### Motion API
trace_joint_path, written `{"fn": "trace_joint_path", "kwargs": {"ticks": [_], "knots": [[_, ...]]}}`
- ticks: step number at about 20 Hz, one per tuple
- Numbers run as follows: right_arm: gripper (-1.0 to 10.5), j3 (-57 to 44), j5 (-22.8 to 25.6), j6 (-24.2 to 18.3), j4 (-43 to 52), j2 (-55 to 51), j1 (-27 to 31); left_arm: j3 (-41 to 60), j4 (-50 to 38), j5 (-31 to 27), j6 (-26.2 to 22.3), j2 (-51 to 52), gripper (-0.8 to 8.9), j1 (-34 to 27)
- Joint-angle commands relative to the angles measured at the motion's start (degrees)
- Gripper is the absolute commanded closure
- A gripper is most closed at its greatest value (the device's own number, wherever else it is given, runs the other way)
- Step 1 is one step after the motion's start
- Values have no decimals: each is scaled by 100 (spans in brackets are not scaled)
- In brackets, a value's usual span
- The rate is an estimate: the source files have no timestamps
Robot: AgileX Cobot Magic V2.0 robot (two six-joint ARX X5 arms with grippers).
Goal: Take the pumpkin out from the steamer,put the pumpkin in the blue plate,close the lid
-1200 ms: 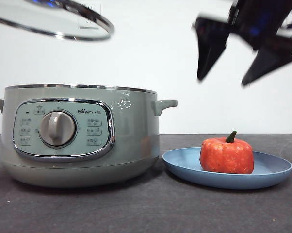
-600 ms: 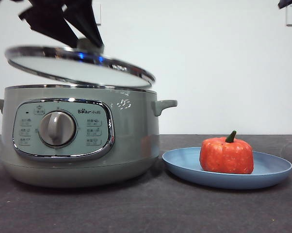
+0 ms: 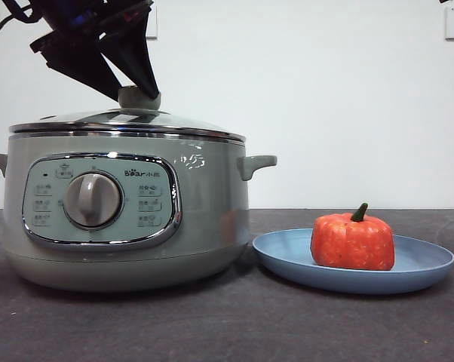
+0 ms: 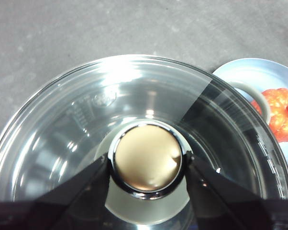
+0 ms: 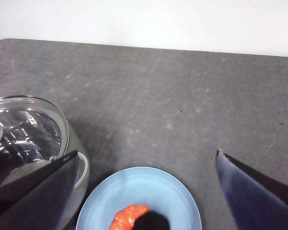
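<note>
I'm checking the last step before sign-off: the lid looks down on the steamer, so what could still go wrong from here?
1. The left gripper is shut on the knob of the lid; lifting away before opening could drag the lid off the steamer.
2. A sideways pull-away could nudge the steamer toward the blue plate, which sits close beside it with the pumpkin on it.
The right gripper hangs open above the plate.
</note>
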State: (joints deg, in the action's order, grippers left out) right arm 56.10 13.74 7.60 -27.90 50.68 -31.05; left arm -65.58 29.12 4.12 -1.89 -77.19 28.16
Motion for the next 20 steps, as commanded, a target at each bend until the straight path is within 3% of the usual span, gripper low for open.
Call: {"fn": "trace_joint_path", "kwargs": {"ticks": [1, 5, 6, 9, 10, 20], "knots": [[474, -55, 26, 48, 15, -11, 2, -52, 28, 37, -74, -13, 818, 33], [474, -55, 15, 48, 2, -11, 2, -52, -2, 35, -94, -13, 794, 33], [474, -55, 15, 48, -9, -11, 2, -52, -2, 37, -94, -13, 744, 33], [474, -55, 15, 50, -87, -11, 2, -52, -15, 37, -94, -13, 430, 33], [474, -55, 15, 50, -111, -11, 2, -52, -15, 37, -94, -13, 366, 33], [474, -55, -33, 50, -297, -11, 2, -181, 195, 37, -87, 72, 375, 28]]}}
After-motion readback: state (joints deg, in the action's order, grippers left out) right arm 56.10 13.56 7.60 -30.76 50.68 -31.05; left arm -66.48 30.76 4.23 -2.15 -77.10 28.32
